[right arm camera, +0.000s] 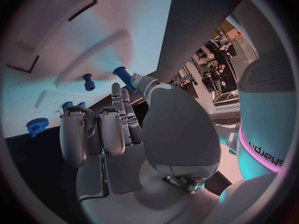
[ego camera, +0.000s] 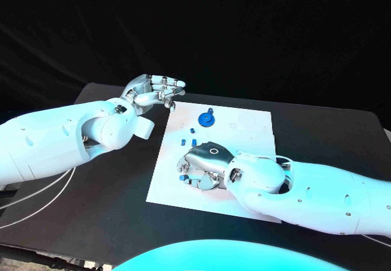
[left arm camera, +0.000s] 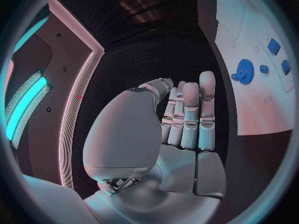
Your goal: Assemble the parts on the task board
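The task board [ego camera: 236, 195], a flat white matte plate with shallow recesses, lies in the middle of the head view on the black table [ego camera: 98, 220]. In its upper part, just above centre of the frame, sits a round blue gear [ego camera: 207, 119] with a toothed rim; the left wrist view shows the same gear [left arm camera: 244, 70] on the board's smooth white face, with small blocky blue parts [left arm camera: 273, 46] near it.

The left hand [ego camera: 155, 90], silver and segmented, is at the upper left of the head view, off the board's top left corner. In the left wrist view its fingers [left arm camera: 190, 115] are nearly straight, reaching out from the palm, and grasp nothing.

The right hand [ego camera: 205, 164], its glossy metal back up, rests low over the left-centre of the board, with small blue pieces [ego camera: 189, 141] just above it and another blue piece [ego camera: 180, 176] at its left side. In the right wrist view its fingers [right arm camera: 102, 132] bend inward over the board, with a short blue peg [right arm camera: 122, 75] at the fingertips and a smaller peg [right arm camera: 88, 81] beside it; whether the hand actually grips the peg cannot be told.
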### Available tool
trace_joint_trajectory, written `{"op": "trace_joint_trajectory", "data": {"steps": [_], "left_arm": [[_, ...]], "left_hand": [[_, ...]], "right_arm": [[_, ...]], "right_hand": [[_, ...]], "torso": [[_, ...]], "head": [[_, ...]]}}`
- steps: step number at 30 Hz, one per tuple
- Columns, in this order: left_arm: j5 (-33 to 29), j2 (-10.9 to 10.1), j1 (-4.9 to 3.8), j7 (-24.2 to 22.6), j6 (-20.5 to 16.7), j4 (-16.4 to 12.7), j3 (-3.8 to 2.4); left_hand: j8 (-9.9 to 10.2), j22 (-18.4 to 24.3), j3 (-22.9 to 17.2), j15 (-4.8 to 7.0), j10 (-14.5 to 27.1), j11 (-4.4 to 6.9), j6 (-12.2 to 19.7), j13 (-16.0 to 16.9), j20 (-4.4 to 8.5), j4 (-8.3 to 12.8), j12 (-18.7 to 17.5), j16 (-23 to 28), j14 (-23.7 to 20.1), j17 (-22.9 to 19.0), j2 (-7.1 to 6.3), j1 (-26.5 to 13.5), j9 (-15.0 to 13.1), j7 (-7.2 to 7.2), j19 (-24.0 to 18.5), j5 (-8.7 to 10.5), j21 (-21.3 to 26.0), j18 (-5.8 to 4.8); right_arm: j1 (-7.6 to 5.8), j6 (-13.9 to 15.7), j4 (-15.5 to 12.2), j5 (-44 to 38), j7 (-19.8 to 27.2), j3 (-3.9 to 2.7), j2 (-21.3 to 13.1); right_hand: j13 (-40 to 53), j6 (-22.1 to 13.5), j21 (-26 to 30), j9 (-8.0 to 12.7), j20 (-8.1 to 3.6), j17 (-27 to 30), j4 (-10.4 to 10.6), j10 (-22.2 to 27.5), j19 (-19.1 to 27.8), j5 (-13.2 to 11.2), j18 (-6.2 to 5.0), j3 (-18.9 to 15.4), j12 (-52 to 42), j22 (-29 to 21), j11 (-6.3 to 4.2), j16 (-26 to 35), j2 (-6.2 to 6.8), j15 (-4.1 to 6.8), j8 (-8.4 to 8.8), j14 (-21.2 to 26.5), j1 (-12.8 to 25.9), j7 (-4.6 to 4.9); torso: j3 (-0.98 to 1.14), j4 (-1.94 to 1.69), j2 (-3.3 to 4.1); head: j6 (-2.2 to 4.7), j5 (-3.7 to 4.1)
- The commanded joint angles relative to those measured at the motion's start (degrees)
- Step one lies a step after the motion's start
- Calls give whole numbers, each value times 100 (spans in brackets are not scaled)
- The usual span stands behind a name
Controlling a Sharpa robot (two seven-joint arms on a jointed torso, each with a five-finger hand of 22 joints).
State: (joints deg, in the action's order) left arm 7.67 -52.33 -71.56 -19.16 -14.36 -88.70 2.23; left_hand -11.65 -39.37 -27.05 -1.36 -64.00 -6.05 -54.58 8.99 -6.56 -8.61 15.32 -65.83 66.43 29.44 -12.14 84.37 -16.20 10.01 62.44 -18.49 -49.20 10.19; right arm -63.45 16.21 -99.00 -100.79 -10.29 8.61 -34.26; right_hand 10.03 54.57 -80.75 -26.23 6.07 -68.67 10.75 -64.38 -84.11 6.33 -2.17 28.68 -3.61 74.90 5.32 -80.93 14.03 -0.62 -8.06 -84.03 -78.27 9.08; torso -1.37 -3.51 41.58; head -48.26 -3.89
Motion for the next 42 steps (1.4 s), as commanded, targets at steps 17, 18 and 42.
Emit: {"op": "trace_joint_trajectory", "data": {"steps": [17, 18, 42], "left_arm": [[-26, 2, -3, -21, 79, -7, -3], [-26, 2, -3, -21, 80, -7, -3], [-26, -17, -3, -11, 80, -18, -3]], "left_hand": [[-38, 8, -24, -4, 50, 10, 15, 10, 27, 6, 34, 32, -47, -9, 15, 19, 7, 22, -5, -24, 34, 40], [-38, 8, -24, -4, 50, 10, 15, 10, 27, 6, 34, 32, -47, -9, 15, 19, 7, 22, -5, -24, 34, 40], [-42, 8, -31, -2, 58, 12, 15, 15, 28, 15, 52, 32, -48, -13, 19, 24, 7, 20, -5, -24, 35, 41]], "right_arm": [[9, 247, -93, -8, 16, 2, -70], [9, 214, -90, 0, 22, 2, -60], [13, 34, -20, 64, 69, 5, 46]], "right_hand": [[-4, -4, 236, 14, 56, 63, 10, 189, -140, 34, -31, -155, -88, 1096, 25, 54, -4, -23, 32, -140, 88, -31], [-4, -4, 236, 14, 56, 63, 10, 189, -140, 34, -31, -155, -88, 1096, 25, 54, -4, -23, 32, -140, 88, -31], [24, 525, 226, -62, 31, 33, -31, 244, -162, 71, -25, -76, -259, 1102, -8, 29, -312, 4, -205, -153, -36, -113]], "torso": [[-4, 2, -1], [-4, 1, -1], [-2, -1, 2]], "head": [[-4, 13], [-4, 12], [-31, -8]]}}
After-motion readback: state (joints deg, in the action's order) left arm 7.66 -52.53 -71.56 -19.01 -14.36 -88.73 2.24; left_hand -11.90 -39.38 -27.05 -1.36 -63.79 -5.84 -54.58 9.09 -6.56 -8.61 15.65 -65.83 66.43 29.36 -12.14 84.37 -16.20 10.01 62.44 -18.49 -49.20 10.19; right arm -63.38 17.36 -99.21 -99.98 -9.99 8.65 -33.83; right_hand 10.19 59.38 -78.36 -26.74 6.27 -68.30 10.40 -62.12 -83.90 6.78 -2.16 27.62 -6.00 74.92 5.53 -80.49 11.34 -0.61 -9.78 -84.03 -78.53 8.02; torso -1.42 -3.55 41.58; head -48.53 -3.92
